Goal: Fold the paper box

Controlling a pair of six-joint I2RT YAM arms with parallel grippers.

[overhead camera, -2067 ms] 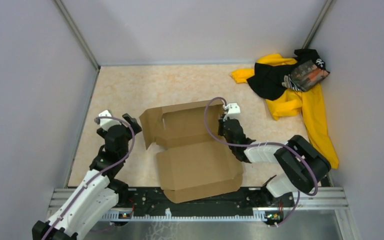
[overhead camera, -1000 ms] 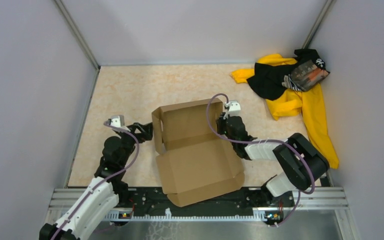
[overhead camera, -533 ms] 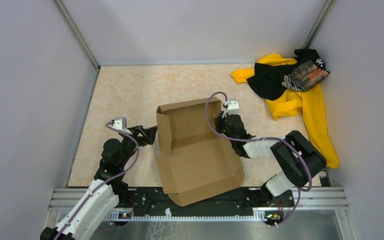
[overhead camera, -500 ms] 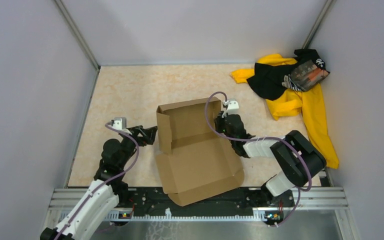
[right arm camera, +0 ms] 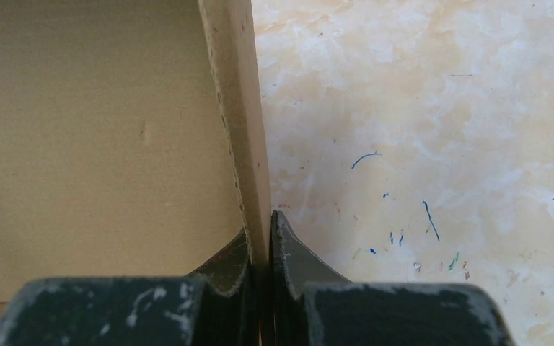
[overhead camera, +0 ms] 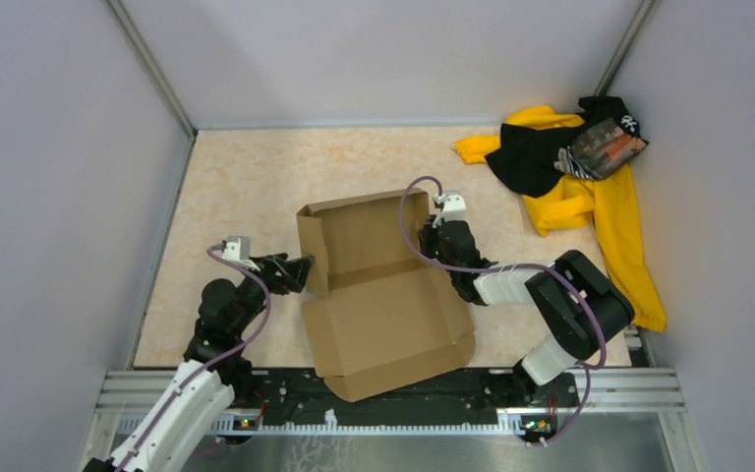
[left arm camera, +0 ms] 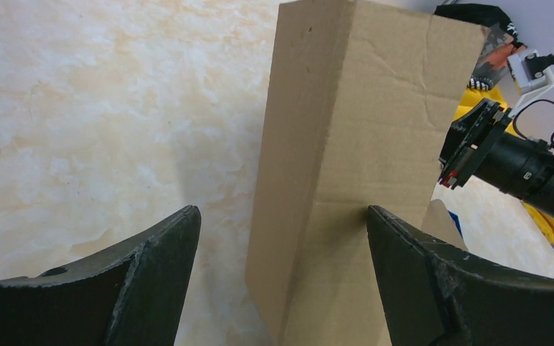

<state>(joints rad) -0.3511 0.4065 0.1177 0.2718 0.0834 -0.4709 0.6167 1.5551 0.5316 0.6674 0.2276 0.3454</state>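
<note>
We clench our right gripper (right arm camera: 261,222) on the paper box (overhead camera: 383,300) at its three o'clock wall, our left gripper (left arm camera: 281,213) gaping around its nine o'clock flap.

— What kind of room is this?
— A small booth. The left wall (overhead camera: 59,197), back wall (overhead camera: 383,59) and right wall (overhead camera: 727,246) are plain pale grey, and they meet at thin metal corner posts (overhead camera: 152,64).
— And the surface below?
— A cream tabletop (overhead camera: 256,177), marbled with faint orange, under even light with soft shadows. A few small blue pen marks (right arm camera: 428,218) dot it. A metal rail (overhead camera: 664,383) runs along its near edge.
</note>
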